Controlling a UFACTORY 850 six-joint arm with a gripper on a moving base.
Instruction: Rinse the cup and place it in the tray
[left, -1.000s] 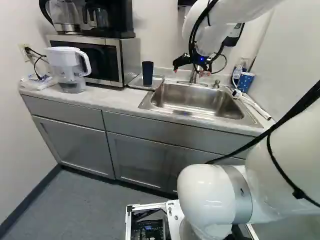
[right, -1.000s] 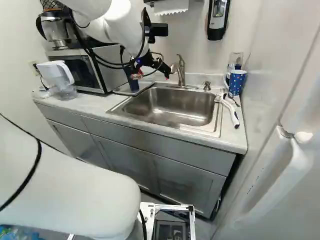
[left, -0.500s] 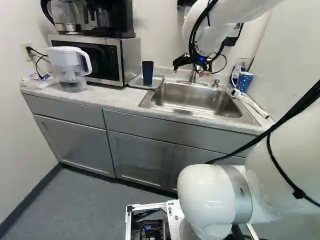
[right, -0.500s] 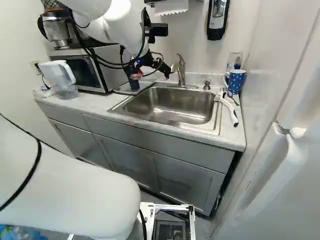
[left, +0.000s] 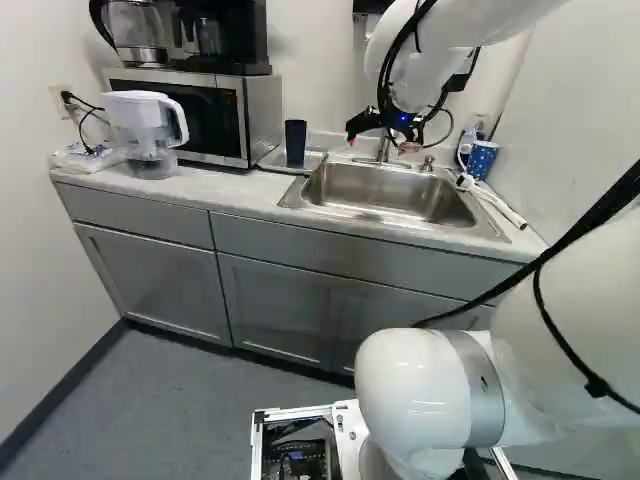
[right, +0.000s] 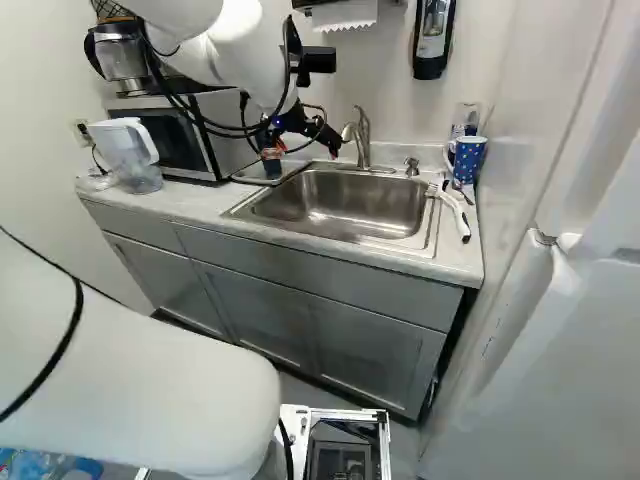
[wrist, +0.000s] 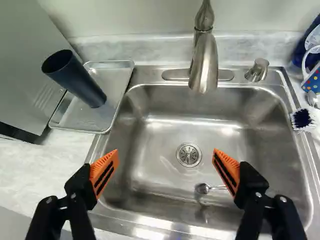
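Apparently little remains: the cup stands in the tray, left of the sink; rinsing unconfirmed, my claw spread, empty.

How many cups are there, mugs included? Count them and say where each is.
2. The dark cup stands on the metal tray beside the sink; the dotted blue mug is on the counter at the sink's other side. Others could be hidden behind the arm.
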